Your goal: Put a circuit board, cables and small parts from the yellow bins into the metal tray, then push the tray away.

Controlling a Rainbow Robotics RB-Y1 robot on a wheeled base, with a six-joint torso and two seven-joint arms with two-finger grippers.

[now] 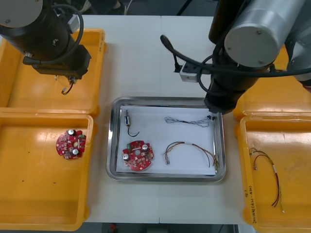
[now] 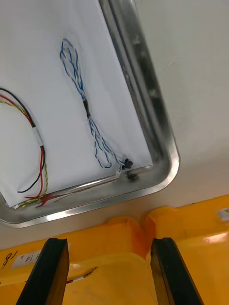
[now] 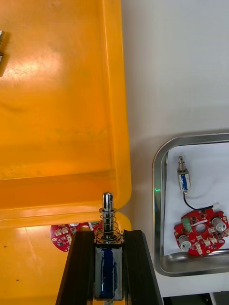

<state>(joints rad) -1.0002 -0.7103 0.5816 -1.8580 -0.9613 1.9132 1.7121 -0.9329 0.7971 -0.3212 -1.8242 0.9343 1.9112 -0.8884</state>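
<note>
The left claw [image 3: 109,237] is clamped tight on a small metal part [image 3: 108,209], with a yellow bin [image 3: 57,119] beneath it and the tray [image 3: 158,200] off to its side. The right claw [image 2: 109,248] hangs wide open with nothing in it. The tray's corner and the blue and white cable [image 2: 88,109] lie just beyond its fingers.

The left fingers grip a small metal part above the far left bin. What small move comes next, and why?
Probably open the left gripper where it is: its small metal part is above the yellow bin. The right gripper, open, hovers at the tray's far right corner.
</note>
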